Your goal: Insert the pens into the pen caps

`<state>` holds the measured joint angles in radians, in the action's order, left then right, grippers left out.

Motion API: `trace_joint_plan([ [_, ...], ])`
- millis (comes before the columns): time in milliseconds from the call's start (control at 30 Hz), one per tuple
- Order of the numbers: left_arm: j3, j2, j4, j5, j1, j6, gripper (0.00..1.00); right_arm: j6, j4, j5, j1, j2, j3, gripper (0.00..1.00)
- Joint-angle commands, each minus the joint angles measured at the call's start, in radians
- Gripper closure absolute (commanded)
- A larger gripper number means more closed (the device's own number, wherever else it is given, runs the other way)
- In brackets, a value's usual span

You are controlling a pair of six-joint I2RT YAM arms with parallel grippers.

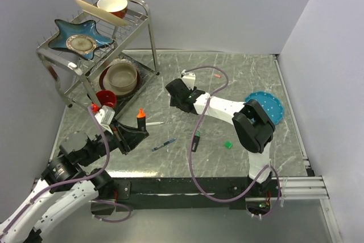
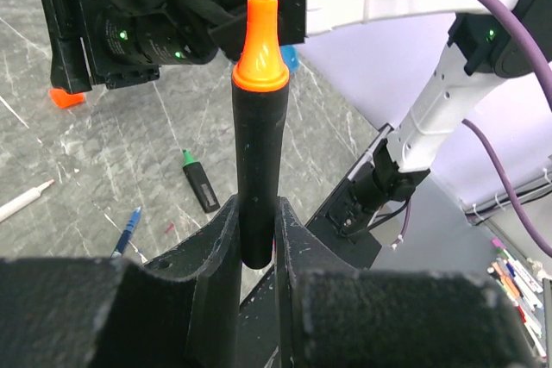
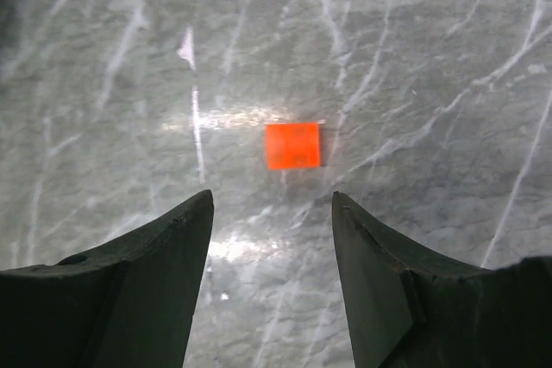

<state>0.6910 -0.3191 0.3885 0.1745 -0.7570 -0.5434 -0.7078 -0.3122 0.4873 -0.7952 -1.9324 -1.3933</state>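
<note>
- Left gripper [image 2: 257, 239] clamps the orange-tipped black highlighter [image 2: 259, 161], which stands upright.
- Right gripper [image 3: 272, 213], jaws apart and empty, hovers over the orange cap [image 3: 292, 146] on the table [image 3: 431, 58].

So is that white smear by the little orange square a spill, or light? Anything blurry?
Right wrist view: only lamp glare on the glossy tabletop, beside the crisp orange cap. Left wrist view: the orange-tipped highlighter is sharp, the far background softer. Top view: even light, faint shadows.
</note>
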Motion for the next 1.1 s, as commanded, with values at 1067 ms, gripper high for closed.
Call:
trace_joint_plan([
  [1067, 0.002, -0.034, 0.007, -0.059, -0.004, 0.003, 0.99, 0.497, 0.086, -0.280, 0.105, -0.172, -0.078, 0.67],
])
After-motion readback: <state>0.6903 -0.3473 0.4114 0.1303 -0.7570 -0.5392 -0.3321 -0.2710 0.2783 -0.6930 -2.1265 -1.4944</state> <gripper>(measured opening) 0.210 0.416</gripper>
